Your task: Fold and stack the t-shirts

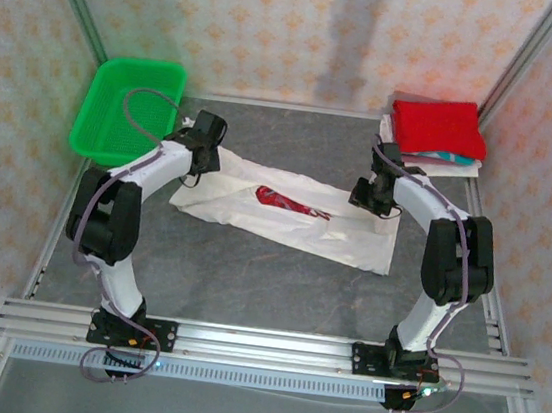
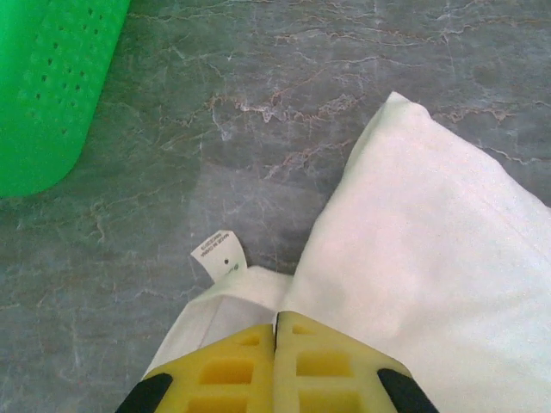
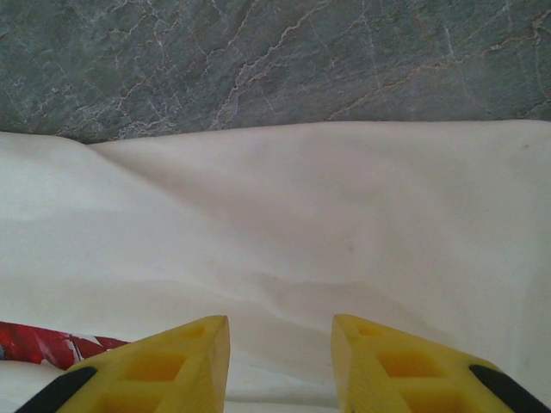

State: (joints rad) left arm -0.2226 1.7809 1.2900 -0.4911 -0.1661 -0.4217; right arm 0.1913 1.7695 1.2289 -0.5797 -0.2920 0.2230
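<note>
Cream t-shirt [image 1: 283, 230] soft matt cloth; table [image 1: 246, 284] veined stone-look, slight sheen; basket [image 1: 94, 116] glossy green perforated plastic

Not much to read here tbh. The only thing with print is a little white tag [image 2: 215, 252] poking out from the edge of the cream-white tee [image 2: 430, 258], just ahead of my left pincer [image 2: 275, 320]. It has a couple of tiny grey lines on it, way too small and blurry to make out. The red graphic [image 1: 291, 204] on the tee shows no letters I can tell
</note>
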